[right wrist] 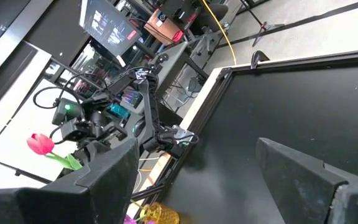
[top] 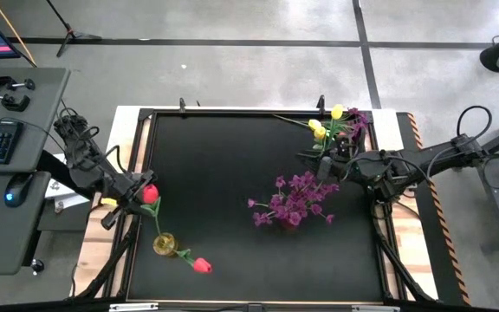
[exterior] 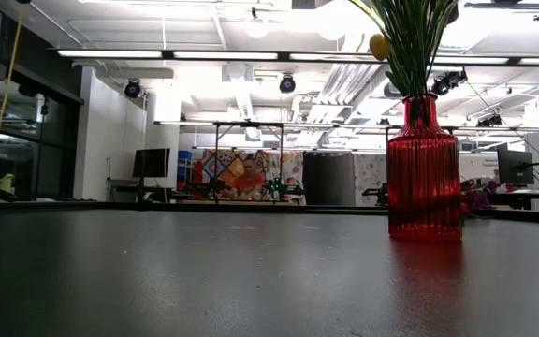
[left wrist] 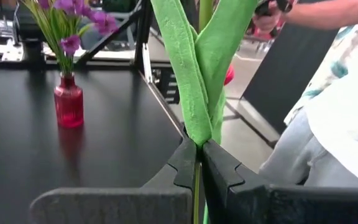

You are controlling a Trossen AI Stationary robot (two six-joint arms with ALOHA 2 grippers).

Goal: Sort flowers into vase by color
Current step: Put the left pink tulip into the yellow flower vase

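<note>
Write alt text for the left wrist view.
The left gripper has its dark jaws shut on the thin green stem and leaves of an artificial flower at the black table's edge. Behind, a red ribbed glass vase holds purple blossom sprays.

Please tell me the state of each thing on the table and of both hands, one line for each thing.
left hand: shut on the stem of a red tulip, at the table's left edge
red tulip: held upright
right hand: open, empty, near the yellow flowers
yellow vase: holds a second red tulip leaning out
purple flowers: standing in a red vase
yellow flowers: standing in a vase at the far right
</note>
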